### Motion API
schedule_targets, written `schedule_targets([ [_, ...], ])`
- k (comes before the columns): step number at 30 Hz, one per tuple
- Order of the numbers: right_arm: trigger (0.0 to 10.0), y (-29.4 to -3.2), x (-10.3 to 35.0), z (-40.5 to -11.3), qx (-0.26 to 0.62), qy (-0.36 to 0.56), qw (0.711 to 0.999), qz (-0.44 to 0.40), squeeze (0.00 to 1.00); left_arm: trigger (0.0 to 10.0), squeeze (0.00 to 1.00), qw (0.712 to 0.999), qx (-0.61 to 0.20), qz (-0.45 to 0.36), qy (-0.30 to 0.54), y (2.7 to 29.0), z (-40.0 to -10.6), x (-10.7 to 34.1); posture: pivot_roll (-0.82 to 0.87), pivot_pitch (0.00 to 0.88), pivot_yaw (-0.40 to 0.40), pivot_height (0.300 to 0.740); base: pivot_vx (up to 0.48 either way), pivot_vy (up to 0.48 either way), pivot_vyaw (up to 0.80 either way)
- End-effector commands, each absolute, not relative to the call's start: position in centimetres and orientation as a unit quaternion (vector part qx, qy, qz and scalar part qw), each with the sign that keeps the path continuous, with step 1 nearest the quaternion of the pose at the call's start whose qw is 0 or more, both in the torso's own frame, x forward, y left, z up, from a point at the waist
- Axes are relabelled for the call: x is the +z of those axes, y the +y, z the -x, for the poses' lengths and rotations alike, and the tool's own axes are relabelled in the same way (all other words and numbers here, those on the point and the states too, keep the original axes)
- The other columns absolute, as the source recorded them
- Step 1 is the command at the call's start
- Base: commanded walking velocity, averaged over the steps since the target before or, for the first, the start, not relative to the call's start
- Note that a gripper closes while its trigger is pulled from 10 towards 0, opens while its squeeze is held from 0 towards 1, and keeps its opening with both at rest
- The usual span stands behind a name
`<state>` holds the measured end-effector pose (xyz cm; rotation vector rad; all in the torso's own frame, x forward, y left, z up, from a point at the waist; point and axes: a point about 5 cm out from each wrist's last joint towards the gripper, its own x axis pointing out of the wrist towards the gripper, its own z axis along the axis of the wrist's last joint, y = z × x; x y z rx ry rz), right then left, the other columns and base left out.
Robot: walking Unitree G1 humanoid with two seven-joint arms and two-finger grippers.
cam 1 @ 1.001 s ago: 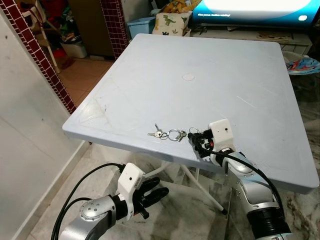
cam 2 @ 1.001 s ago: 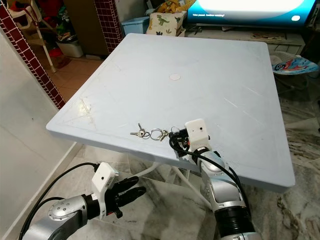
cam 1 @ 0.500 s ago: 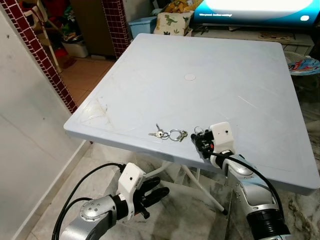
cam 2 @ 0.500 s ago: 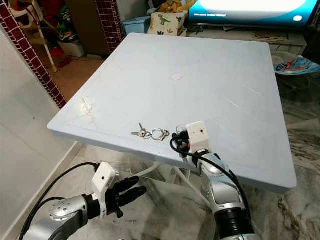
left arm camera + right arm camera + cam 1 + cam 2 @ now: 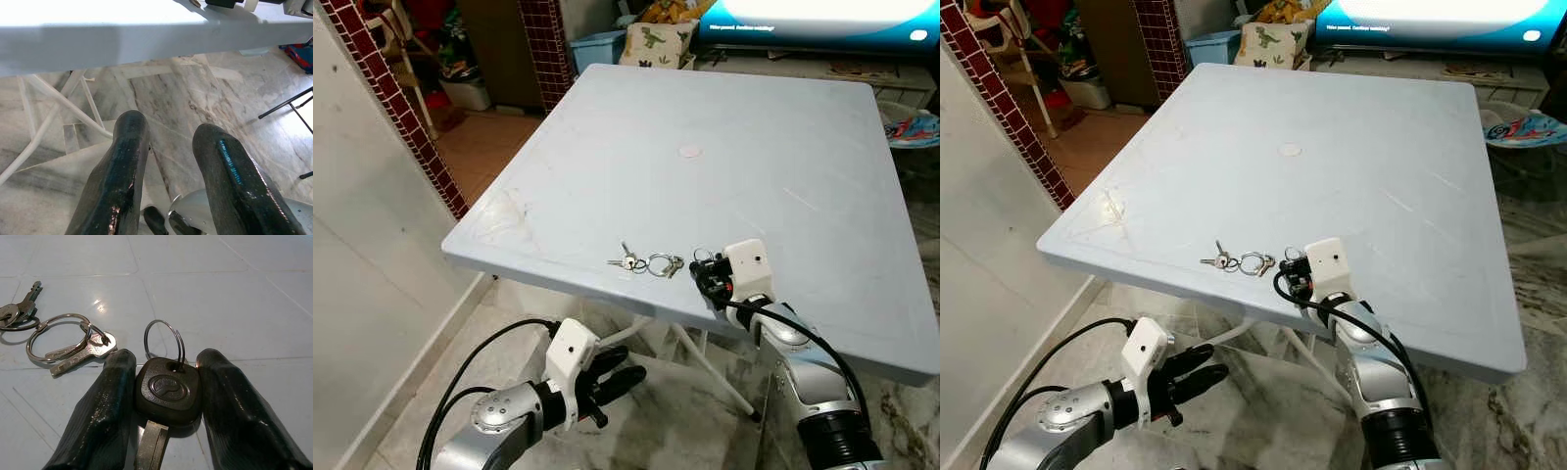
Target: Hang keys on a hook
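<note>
Right tool: the right tool (image 5: pixel 166 401) rests on the counter (image 5: pixel 724 117) near its front edge, at about 5 o'clock in the head views, its two black fingers (image 5: pixel 98 411) clamped on the black head of a car key (image 5: pixel 167 390).
Car key: blade pointing back toward the wrist, a thin wire ring (image 5: pixel 164 340) standing up from the hole in its head.
Loose keys: a second bunch of small metal keys (image 5: pixel 646 263) on joined rings lies flat on the counter just beside the tool, at its 9 o'clock.
Left tool: the left tool (image 5: pixel 607 377) hangs idle below the counter edge at about 7 o'clock, fingers spread with a clear gap.
Handling: I judge the key light and rigid. The plastic head is smooth but broad, so the flat faces are the sure place to pinch. The wire ring is stiff and thin, likely to slip and swing, and it is the part that should go over a hook.
Hook: none can be made out in these views.
Against half a second ago: the right tool stays where it was, by the loose keys. The whole scene has shifted slightly, which I read as the camera moving. The left tool is unchanged.
</note>
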<state>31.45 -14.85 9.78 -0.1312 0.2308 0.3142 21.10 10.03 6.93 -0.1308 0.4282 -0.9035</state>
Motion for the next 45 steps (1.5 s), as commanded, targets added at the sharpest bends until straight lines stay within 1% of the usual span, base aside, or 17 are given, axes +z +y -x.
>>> schedule_targets([
  [1, 0.0, -15.2, 9.6, -31.4, 0.139, 0.116, 0.981, 0.073, 0.0, 10.0, 0.0, 0.88, -0.429, 0.052, 0.199, 10.2, -21.3, 7.2, -0.08, 0.097, 0.101, 0.74, 0.0, 0.0, 0.0],
  [4, 0.0, -15.6, 10.1, -31.6, 0.12, 0.098, 0.984, 0.088, 0.0, 10.0, 0.0, 0.881, -0.427, 0.048, 0.198, 10.2, -21.4, 7.2, -0.08, 0.096, 0.103, 0.74, 0.0, 0.0, 0.0],
  [5, 0.0, -15.9, 10.8, -31.8, 0.101, 0.074, 0.987, 0.096, 0.0, 10.0, 0.0, 0.883, -0.423, 0.048, 0.196, 10.2, -21.6, 7.2, -0.08, 0.096, 0.105, 0.74, 0.0, 0.0, 0.0],
  [9, 0.0, -16.2, 12.4, -32.1, 0.07, 0.025, 0.992, 0.104, 0.0, 10.0, 0.0, 0.889, -0.417, 0.043, 0.187, 10.3, -22.0, 7.4, -0.09, 0.093, 0.109, 0.74, 0.0, 0.0, 0.0],
  [14, 0.0, -16.7, 13.7, -32.2, 0.039, -0.018, 0.992, 0.118, 0.0, 10.0, 0.0, 0.892, -0.41, 0.039, 0.185, 10.4, -22.0, 7.3, -0.09, 0.091, 0.111, 0.74, 0.0, 0.0, 0.0],
  [19, 0.0, -17.1, 15.3, -32.1, 0.011, -0.077, 0.984, 0.162, 0.0, 10.0, 0.0, 0.893, -0.41, 0.037, 0.181, 10.2, -21.9, 7.3, -0.09, 0.089, 0.11, 0.74, 0.0, 0.0, 0.0],
  [20, 0.0, -17.1, 15.8, -32.1, 0.005, -0.093, 0.979, 0.179, 0.0, 10.0, 0.0, 0.894, -0.409, 0.036, 0.18, 10.1, -21.9, 7.3, -0.09, 0.089, 0.11, 0.74, 0.0, 0.0, 0.0],
  [21, 0.0, -17.1, 16.8, -32.0, -0.006, -0.126, 0.968, 0.216, 0.0, 10.0, 0.0, 0.896, -0.408, 0.029, 0.173, 10.1, -22.0, 7.4, -0.09, 0.089, 0.11, 0.74, 0.0, 0.0, 0.0],
  [22, 0.0, -17.0, 17.1, -32.0, -0.007, -0.135, 0.964, 0.227, 0.0, 10.0, 0.0, 0.896, -0.408, 0.028, 0.172, 10.1, -22.1, 7.4, -0.09, 0.087, 0.112, 0.74, 0.0, 0.0, 0.0],
  [25, 0.0, -16.9, 17.4, -32.0, -0.009, -0.148, 0.958, 0.245, 0.0, 10.0, 0.0, 0.897, -0.407, 0.028, 0.172, 10.1, -22.2, 7.4, -0.09, 0.085, 0.115, 0.74, 0.0, 0.0, 0.0],
  [33, 0.0, -16.7, 17.0, -31.8, -0.011, -0.152, 0.957, 0.248, 0.0, 10.0, 0.0, 0.898, -0.406, 0.024, 0.167, 10.2, -22.5, 7.3, -0.09, 0.08, 0.12, 0.74, 0.0, 0.0, 0.0],
  [37, 0.0, -16.7, 17.0, -31.8, -0.014, -0.152, 0.958, 0.244, 0.0, 10.0, 0.0, 0.905, -0.396, 0.021, 0.157, 10.3, -22.7, 7.5, -0.09, 0.08, 0.12, 0.74, 0.0, 0.0, 0.0],
  [38, 0.0, -16.8, 16.9, -31.8, -0.014, -0.143, 0.967, 0.212, 0.0, 10.0, 0.0, 0.925, -0.355, 0.008, 0.135, 10.7, -23.5, 7.8, -0.09, 0.08, 0.12, 0.74, 0.0, 0.0, 0.0],
  [39, 0.0, -16.8, 16.9, -31.8, -0.014, -0.143, 0.967, 0.212, 0.0, 10.0, 0.0, 0.925, -0.355, 0.008, 0.135, 10.7, -23.5, 7.8, -0.09, 0.08, 0.12, 0.74, 0.0, 0.0, 0.0],
  [40, 0.0, -16.7, 16.8, -32.0, -0.008, -0.129, 0.979, 0.154, 0.0, 10.0, 0.0, 0.947, -0.302, -0.005, 0.113, 11.5, -24.6, 8.2, -0.09, 0.079, 0.118, 0.74, 0.0, 0.0, 0.0],
  [43, 0.0, -16.2, 16.9, -32.0, 0.008, -0.121, 0.987, 0.105, 0.0, 10.0, 0.0, 0.971, -0.226, 0.004, 0.084, 12.9, -26.0, 9.0, -0.09, 0.078, 0.112, 0.74, 0.0, 0.0, 0.0],
  [45, 0.0, -15.9, 16.9, -32.0, 0.017, -0.115, 0.99, 0.078, 0.0, 10.0, 0.0, 0.98, -0.186, 0.008, 0.071, 13.7, -26.7, 9.4, -0.09, 0.076, 0.11, 0.74, 0.0, 0.0, 0.0],
])
